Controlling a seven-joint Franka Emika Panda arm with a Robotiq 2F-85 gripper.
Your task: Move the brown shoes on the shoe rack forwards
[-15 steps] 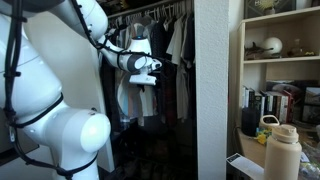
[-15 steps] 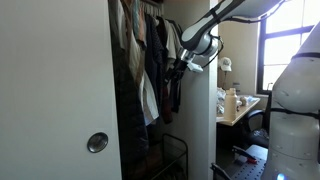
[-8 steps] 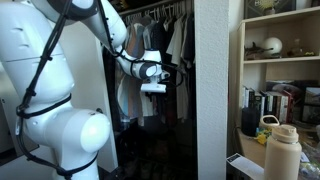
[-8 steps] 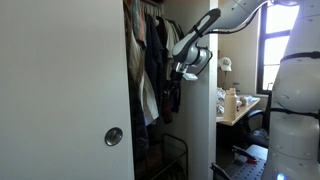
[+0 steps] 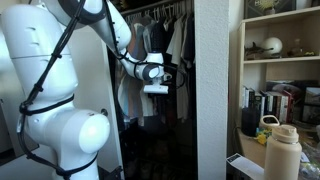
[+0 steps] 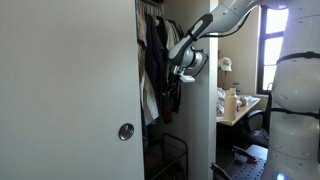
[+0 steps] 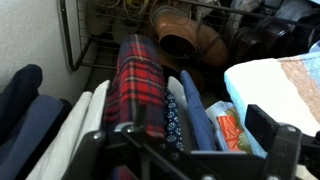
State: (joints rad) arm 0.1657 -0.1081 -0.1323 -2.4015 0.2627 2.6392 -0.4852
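The brown shoes (image 7: 185, 40) lie on the wire shoe rack (image 7: 92, 45) at the bottom of the closet, at the top of the wrist view. My gripper (image 7: 180, 150) hangs high above them, over the hanging clothes, with its dark fingers (image 7: 268, 132) wide apart and nothing between them. In both exterior views the gripper (image 5: 155, 88) (image 6: 178, 76) is at the closet opening, level with the hanging clothes. The shoes do not show in the exterior views.
A red plaid shirt (image 7: 140, 80) and other hanging garments fill the space below the gripper. Dark shoes (image 7: 255, 40) sit beside the brown ones. A white door with a round knob (image 6: 126, 131) covers the closet's near side. Shelves (image 5: 280, 60) and a bottle (image 5: 283, 152) stand beyond the closet wall.
The arm has lowered at the closet and the gripper has moved down above the clothes. The white door with the knob has shifted to the right in an exterior view.
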